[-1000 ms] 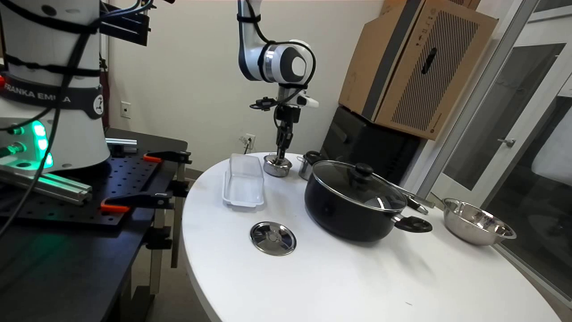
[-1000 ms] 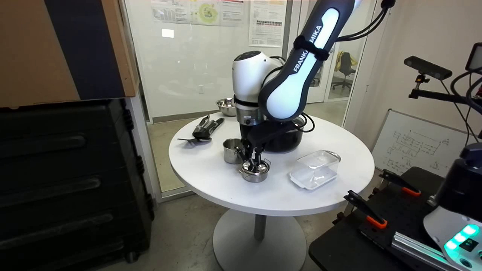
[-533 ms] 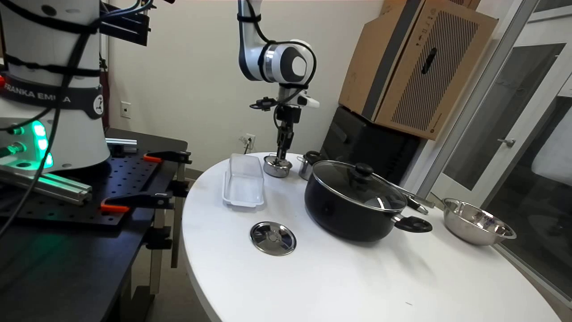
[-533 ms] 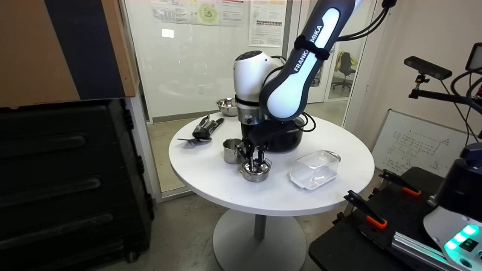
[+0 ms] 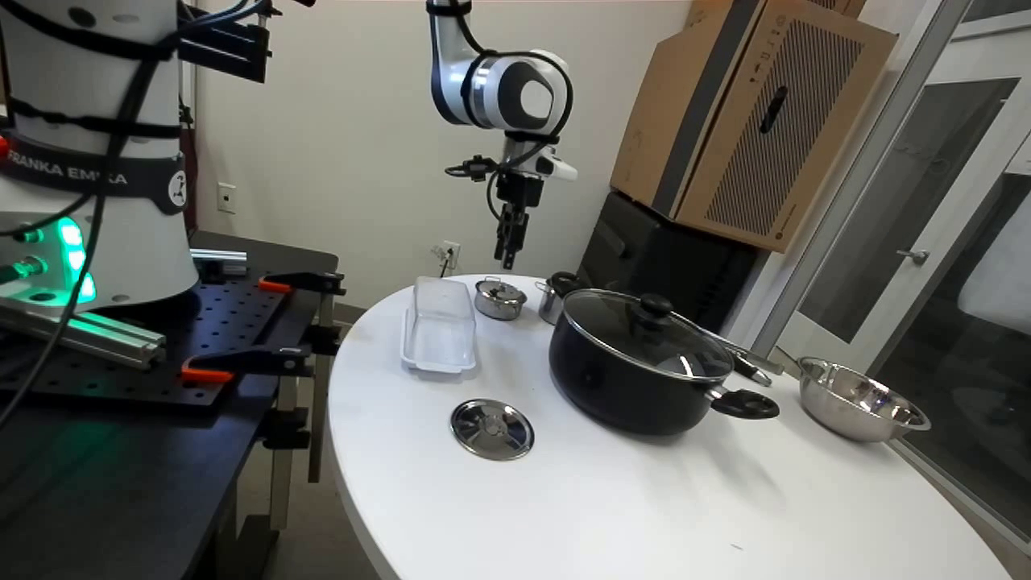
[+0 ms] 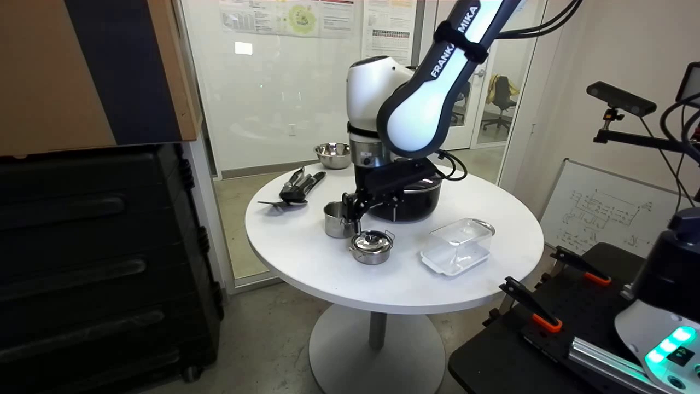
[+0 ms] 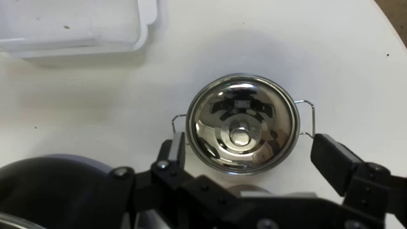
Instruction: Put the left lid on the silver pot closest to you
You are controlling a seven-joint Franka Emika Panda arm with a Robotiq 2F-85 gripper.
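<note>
we count one shiny lid [image 7: 241, 124] capping a low silver pot [image 6: 371, 256], a second lid [image 5: 492, 429] on the round white table [image 5: 644, 499], one leaning whiteboard [image 6: 604, 210]; our gripper [image 7: 248, 141] hangs spread wide, empty.

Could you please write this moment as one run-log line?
lid: on small silver pot; gripper: open, empty, apart from lid; other lid: on table; placement: looks done

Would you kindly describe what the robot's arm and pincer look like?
The arm is white and black, with rounded joints, a silvery collar and FRANKA EMIKA lettering partly covered by a black strap. Black cables run alongside. The pincer is black, with two blocky fingers and small silvery screws.
</note>
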